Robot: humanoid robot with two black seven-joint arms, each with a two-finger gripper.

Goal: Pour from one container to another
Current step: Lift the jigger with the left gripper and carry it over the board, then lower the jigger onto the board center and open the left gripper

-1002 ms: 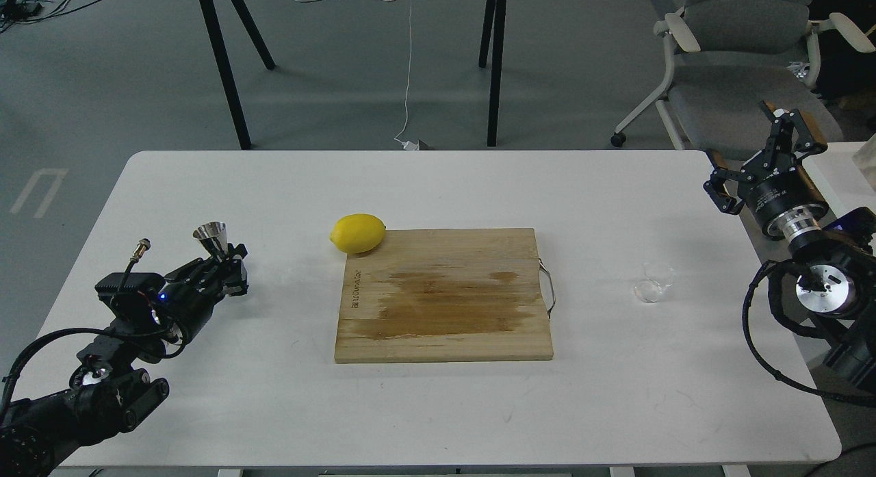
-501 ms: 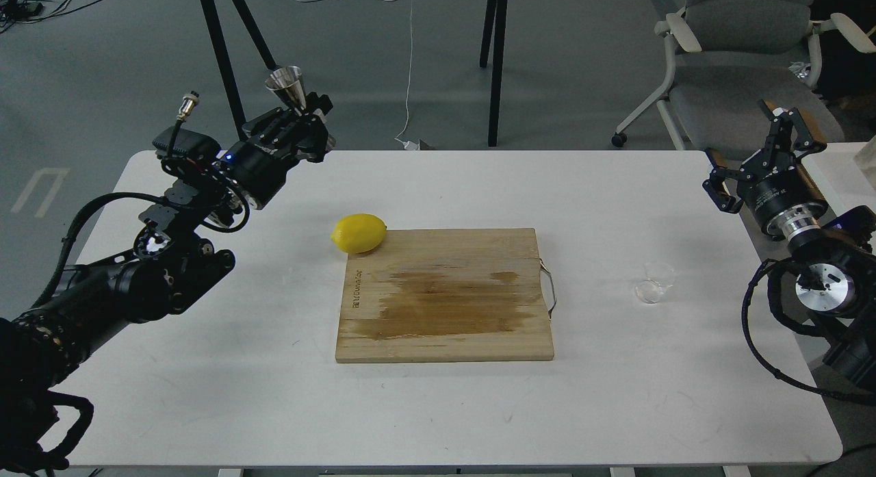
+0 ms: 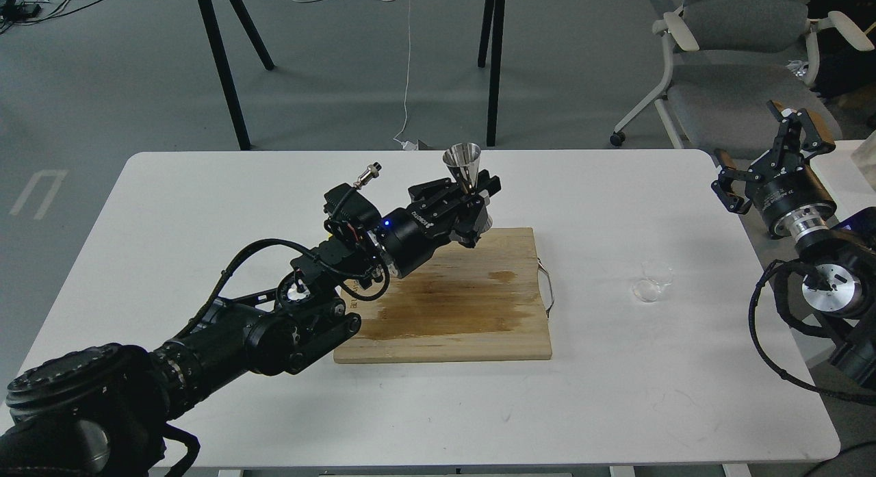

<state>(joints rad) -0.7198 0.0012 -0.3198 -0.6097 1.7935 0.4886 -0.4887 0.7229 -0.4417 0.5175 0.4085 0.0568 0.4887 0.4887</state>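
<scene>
**Jigger carried mid-table, cup waits to the right**

Fingers of the left gripper point(image 3: 472, 202) are clamped on the jigger point(image 3: 463, 163) at its lower half, holding it upright with the open mouth facing up, above the far edge of the board point(image 3: 479, 319). The right gripper point(image 3: 787, 152) hangs past the right end of the table point(image 3: 205, 189) with its fingers spread and nothing between them.

Head view, the only one: the cup point(image 3: 650, 287) stands on the table well to the right of the board, apart from both arms. From the left fingers it lies to the right and somewhat nearer the robot; from the right fingers it lies below and to the left, and the right arm looks the nearer of the two. The jigger's long axis is close to vertical, so it is ready to receive. My judgement is that the coming move turns on the right arm reaching down to the cup, then bringing it over the jigger's mouth.

Against half a second ago, the left arm has swung from the far left corner of the table to its middle, carrying the jigger along and now hiding the lemon. The cup has not moved; the right gripper has barely shifted
</scene>
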